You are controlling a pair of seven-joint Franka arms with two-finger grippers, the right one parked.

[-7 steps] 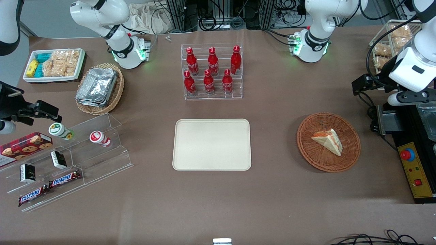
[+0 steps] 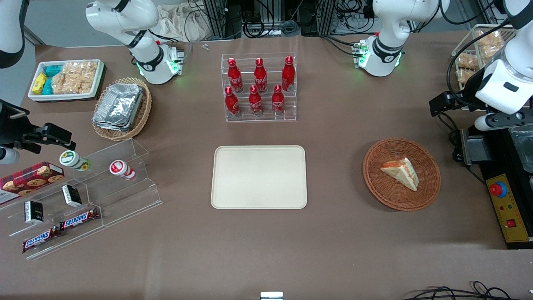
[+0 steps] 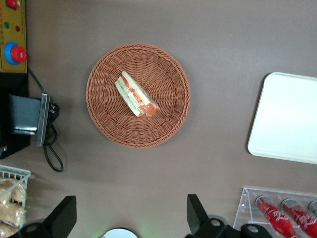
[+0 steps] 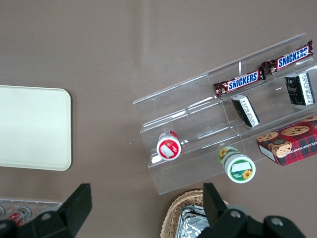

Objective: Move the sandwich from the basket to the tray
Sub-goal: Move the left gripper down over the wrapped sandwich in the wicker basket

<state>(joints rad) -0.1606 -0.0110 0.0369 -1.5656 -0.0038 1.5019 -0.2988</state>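
Pincer (image 3: 130,218) fingers are seen spread open and empty above the worktop (image 3: 223,39), their bases cut off at the frame edge. One sandwich (image 3: 136,94) lies in one basket (image 3: 104,124). One tray (image 3: 287,119), partly cropped, sits well apart, toward the parked arm.

My gripper (image 3: 130,219) hangs high over the table (image 3: 223,39), its fingers (image 3: 63,217) spread wide and showing only as dark, featureless shapes close to my wrist lens. Light falls evenly from above me, bright and diffuse. Below my gripper the basket (image 3: 163,79) throws just a thin, soft shadow on the brown cloth, and the sandwich (image 3: 136,94) in it is clearly lit. The tray (image 3: 287,119) reads pale, almost washed out. A faint green glow (image 3: 142,231) tints the cloth just under my gripper. From the front, the foil containers (image 2: 118,106), well away from me, catch glare.
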